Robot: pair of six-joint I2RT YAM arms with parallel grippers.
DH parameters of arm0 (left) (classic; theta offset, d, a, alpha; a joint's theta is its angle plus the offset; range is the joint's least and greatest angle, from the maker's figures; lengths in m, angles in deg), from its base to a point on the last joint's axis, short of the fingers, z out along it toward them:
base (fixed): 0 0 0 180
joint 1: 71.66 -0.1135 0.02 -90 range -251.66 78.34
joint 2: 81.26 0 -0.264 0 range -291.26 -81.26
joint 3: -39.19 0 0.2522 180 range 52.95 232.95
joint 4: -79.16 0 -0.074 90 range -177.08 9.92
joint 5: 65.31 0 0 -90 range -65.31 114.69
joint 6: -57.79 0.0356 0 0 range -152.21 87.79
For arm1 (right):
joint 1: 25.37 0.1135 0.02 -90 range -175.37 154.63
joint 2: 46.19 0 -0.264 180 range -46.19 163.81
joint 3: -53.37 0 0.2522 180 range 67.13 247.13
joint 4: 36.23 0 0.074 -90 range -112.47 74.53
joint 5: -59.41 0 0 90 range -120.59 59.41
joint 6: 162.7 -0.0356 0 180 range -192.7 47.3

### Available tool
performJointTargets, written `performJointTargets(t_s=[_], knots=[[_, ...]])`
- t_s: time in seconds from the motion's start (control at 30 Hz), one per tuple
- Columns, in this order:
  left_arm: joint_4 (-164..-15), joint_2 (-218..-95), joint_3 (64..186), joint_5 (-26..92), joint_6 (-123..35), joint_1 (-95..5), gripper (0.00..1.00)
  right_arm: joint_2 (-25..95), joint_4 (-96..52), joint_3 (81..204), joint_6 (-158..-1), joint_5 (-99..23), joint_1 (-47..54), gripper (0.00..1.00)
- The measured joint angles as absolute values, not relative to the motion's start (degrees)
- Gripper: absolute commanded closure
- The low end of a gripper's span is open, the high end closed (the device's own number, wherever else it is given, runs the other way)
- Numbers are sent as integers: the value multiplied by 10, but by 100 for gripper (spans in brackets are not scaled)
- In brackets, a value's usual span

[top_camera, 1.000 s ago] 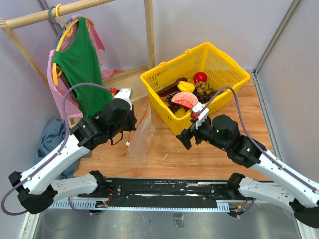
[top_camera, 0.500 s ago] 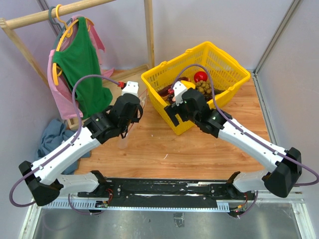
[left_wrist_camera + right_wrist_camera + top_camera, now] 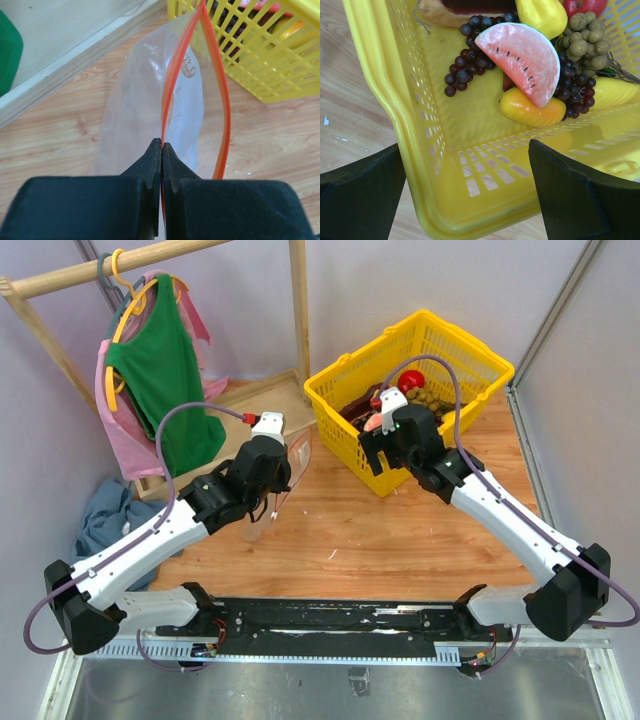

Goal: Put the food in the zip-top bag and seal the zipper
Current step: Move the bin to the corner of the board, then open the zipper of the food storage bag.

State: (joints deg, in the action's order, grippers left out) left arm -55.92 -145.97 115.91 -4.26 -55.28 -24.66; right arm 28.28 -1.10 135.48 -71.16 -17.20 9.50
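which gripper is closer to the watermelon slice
Right. The right gripper is open above the near corner of the basket, with the watermelon slice just ahead inside. The left gripper is outside the basket, off to its side, shut on the zipper of the bag.

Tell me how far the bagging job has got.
Done: the left gripper is shut on the zipper, holding open the mouth of the zip-top bag beside the yellow basket. In hand: the right gripper hangs open over the basket's corner, near the watermelon slice. Left: slice and grape bunch lie in the basket; the bag is empty, unsealed.
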Motion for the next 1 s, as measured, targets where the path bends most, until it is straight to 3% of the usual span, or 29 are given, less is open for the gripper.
performJointTargets(t_s=[0.47,0.73,1.0], knots=[[-584,-1440,1141,2,-609,-247,100,161,16,1352,-839,-288,141,1],[-583,-1436,1141,8,-612,-247,100,236,-19,1368,-910,-256,227,1],[-580,-1431,1141,14,-612,-247,100,333,-47,1436,-945,-228,250,4]])
